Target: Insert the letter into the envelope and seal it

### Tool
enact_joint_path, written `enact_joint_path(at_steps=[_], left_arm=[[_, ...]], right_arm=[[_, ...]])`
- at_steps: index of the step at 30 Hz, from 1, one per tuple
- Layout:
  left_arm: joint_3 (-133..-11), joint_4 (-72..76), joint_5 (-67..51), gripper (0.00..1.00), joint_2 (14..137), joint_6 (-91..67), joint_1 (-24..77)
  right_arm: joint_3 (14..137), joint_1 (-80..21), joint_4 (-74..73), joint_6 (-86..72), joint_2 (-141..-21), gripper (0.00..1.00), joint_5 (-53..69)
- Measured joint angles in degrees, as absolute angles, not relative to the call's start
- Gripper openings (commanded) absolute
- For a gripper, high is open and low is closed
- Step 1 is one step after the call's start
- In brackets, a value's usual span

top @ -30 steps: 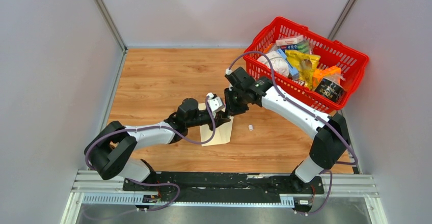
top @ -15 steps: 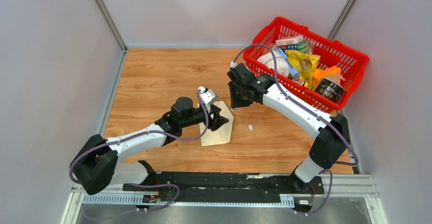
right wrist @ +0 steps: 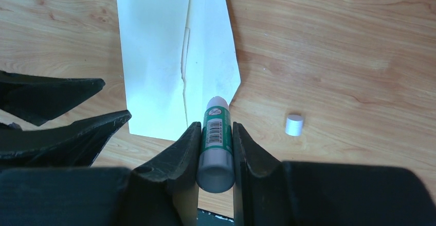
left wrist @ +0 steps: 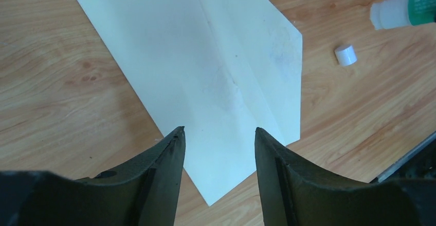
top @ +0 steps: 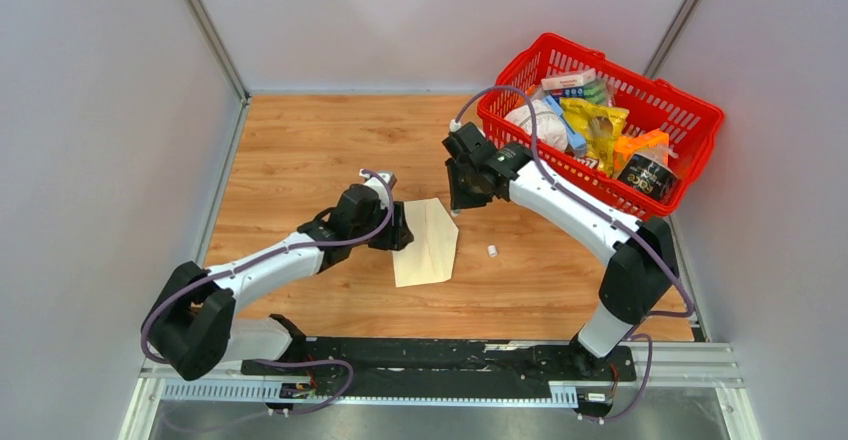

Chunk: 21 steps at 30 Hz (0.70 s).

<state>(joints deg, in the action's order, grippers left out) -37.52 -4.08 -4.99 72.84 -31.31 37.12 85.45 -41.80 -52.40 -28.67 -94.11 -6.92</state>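
The envelope (top: 428, 243) lies flat on the wooden table (top: 300, 150), its pointed side toward the right. The left gripper (left wrist: 218, 133) stands spread just above its edge. The right gripper (right wrist: 216, 131) pinches a glue stick (right wrist: 215, 126), and the white cap (right wrist: 294, 125) lies near. Grey walls (top: 100, 110) close the table in, and a red basket (top: 545, 40) sits at the far right.

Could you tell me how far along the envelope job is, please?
Likely done: no loose letter shows, so it is probably inside the envelope. In hand: the right gripper holds an uncapped glue stick by the open flap, its cap on the table; the left gripper is open. Left: folding and pressing the flap shut.
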Motion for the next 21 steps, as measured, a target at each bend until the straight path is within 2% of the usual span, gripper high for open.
enact_joint_path(at_steps=[9,15,21], left_arm=[[-29.36,0.4,-6.48,0.57,68.38,-26.81,37.21],[-22.44,12.6,-13.52,0.42,68.07,-30.83,37.36],[-21.32,15.97,-14.61,0.29,71.72,-35.16,37.47]], right_arm=[[88.84,-42.41,-51.09,-28.64,-104.16,0.0,-1.76],[89.12,-43.94,-50.19,-28.82,-106.5,0.0,0.97],[89.95,-45.56,-49.56,-29.12,-107.96,0.0,1.61]])
